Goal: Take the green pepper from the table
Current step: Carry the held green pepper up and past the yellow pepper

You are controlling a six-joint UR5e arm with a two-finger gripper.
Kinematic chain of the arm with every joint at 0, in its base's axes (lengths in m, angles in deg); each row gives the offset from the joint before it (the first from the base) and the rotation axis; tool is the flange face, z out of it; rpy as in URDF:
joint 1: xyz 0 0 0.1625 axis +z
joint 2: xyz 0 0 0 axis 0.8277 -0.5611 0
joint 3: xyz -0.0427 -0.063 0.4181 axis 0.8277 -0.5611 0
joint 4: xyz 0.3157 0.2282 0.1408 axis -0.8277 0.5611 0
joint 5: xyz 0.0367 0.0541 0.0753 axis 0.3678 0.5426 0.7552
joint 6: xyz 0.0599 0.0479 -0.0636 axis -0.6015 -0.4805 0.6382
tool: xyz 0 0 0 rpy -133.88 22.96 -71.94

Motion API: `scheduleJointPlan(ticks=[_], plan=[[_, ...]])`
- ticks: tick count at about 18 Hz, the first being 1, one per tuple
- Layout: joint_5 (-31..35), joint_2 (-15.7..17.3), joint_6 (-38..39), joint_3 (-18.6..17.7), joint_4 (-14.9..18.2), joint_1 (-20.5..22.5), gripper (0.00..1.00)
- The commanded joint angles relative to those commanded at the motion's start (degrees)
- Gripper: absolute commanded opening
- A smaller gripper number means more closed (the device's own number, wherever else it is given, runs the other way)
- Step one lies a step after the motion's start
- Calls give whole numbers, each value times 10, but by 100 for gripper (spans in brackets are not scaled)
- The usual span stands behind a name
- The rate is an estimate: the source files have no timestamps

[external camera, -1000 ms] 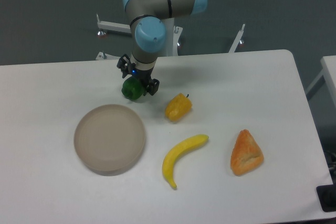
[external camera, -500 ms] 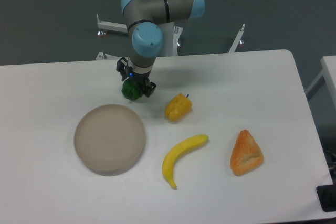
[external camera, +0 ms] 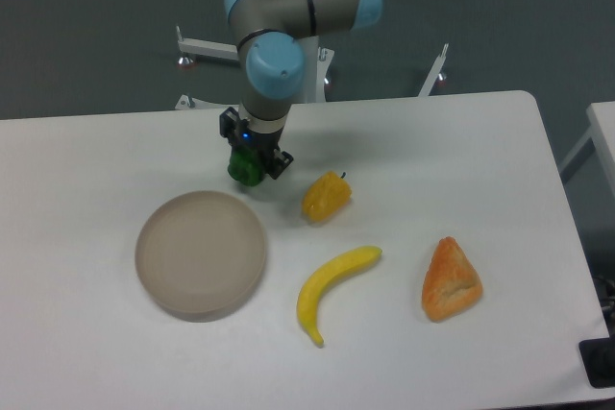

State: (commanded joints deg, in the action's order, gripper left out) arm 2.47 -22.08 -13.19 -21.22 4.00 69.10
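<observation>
Closed on the pepper (external camera: 245, 169) now: gripper (external camera: 253, 157) narrow, fingers pressed on either flank, green body squeezed between them and showing slimmer than half a second ago, when more of it bulged out to the left under wider jaws. Grasp looks made; lift not yet evident, pepper apparently low at the table (external camera: 461, 151), contact hidden beneath. Next call, by judgement: straight rise, watching for slip on the glossy skin.

Left to right from the gripper: plate (external camera: 201, 253) below and left, near; pepper directly under; yellow pepper (external camera: 326, 197) just right and slightly below, apart; banana (external camera: 332, 289) farther below right; orange pastry-like piece (external camera: 451, 280) well apart to the right. All four unmoved from the earlier frames. Arm shifted slightly right over the last half second.
</observation>
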Motion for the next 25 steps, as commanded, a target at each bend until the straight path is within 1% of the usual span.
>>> scheduleJointPlan(ticks=[2,3,4,6,10,11,12,14,15,16,18,19,20,22,25], plan=[[1,-2,-17,28,24,30,38],[2,-4,-41,43,36,34,38],[3,-8,-88,65,56,46,38],[8,-20,-135,97,79,62,37],[25,-57,-154,163,123,65,37],[26,-66,-169,176,131,66,43],[27,-75,-186,188,140,68,42],[44,-90,-213,206,155,73,36],[71,-99,-234,218,156,74,33],[97,-106,-253,228,156,74,32],[119,-114,-288,237,151,74,30],[120,-117,-307,240,149,78,30],[120,-124,-329,254,143,80,30],[118,-132,-329,270,142,81,30],[115,-132,-329,269,142,80,30]])
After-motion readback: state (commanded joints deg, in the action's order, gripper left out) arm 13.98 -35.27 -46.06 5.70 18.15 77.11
